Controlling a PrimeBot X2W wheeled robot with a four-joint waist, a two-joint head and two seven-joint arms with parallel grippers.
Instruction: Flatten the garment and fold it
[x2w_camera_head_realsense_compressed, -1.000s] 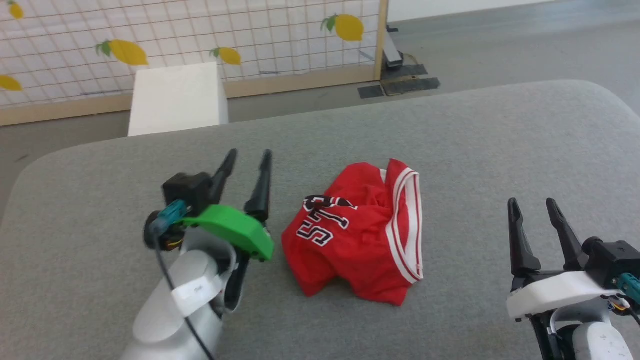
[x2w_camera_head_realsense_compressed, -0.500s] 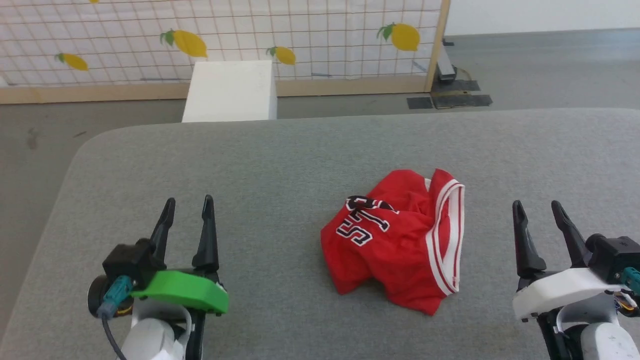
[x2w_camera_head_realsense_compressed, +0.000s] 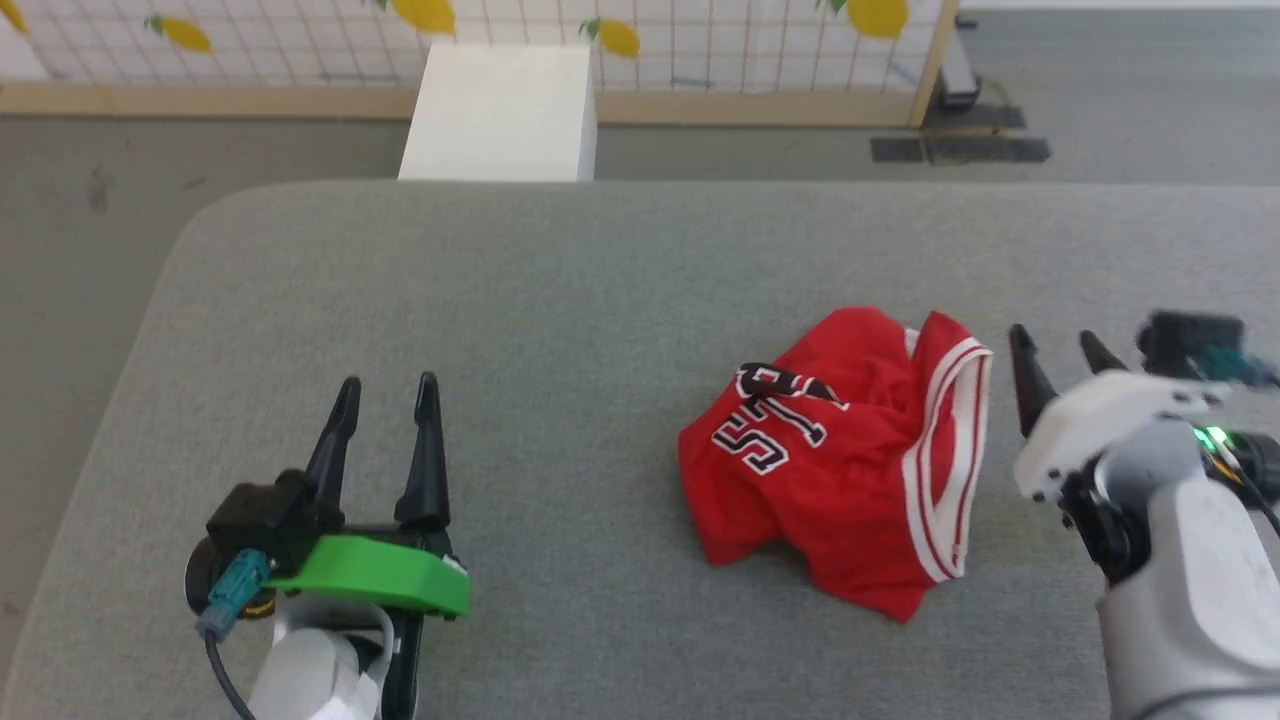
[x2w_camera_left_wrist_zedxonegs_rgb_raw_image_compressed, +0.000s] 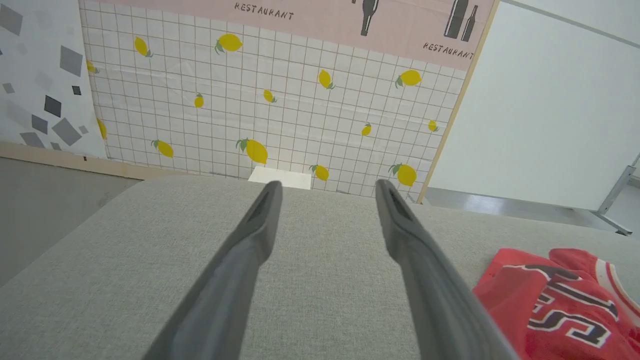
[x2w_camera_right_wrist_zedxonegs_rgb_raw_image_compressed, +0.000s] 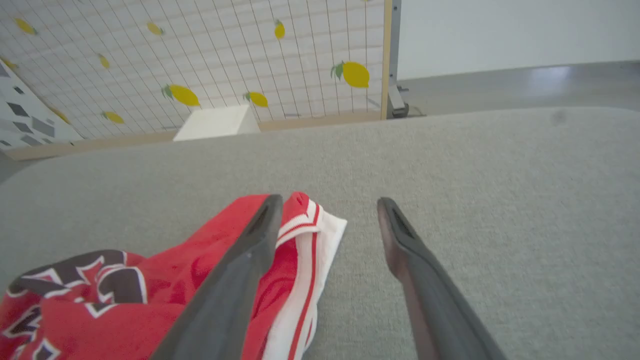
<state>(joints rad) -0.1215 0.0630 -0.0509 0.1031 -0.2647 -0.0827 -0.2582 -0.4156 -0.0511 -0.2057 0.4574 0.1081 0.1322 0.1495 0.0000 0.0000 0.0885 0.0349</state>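
The garment (x2w_camera_head_realsense_compressed: 840, 460), red with white striped trim and black white-outlined lettering, lies crumpled on the grey padded table (x2w_camera_head_realsense_compressed: 560, 300), right of centre. It also shows at the lower right of the left wrist view as the garment (x2w_camera_left_wrist_zedxonegs_rgb_raw_image_compressed: 555, 305), and at the lower left of the right wrist view as the garment (x2w_camera_right_wrist_zedxonegs_rgb_raw_image_compressed: 150, 290). My left gripper (x2w_camera_head_realsense_compressed: 385, 395) stands open over bare table, well left of the cloth. My right gripper (x2w_camera_head_realsense_compressed: 1060, 345) is open just right of the white trimmed edge, nothing between its fingers. In its wrist view the right gripper (x2w_camera_right_wrist_zedxonegs_rgb_raw_image_compressed: 327, 202) hovers above that edge.
A white box (x2w_camera_head_realsense_compressed: 500, 115) stands on the floor beyond the table's far edge, before a lemon-patterned grid panel (x2w_camera_head_realsense_compressed: 700, 40) with a wooden frame. Grey floor lies left of the table's rounded corner.
The head camera has tilted down and shifted. My right gripper has moved down and in toward the garment's white trimmed edge. The left gripper has stayed back from the garment since half a second ago.
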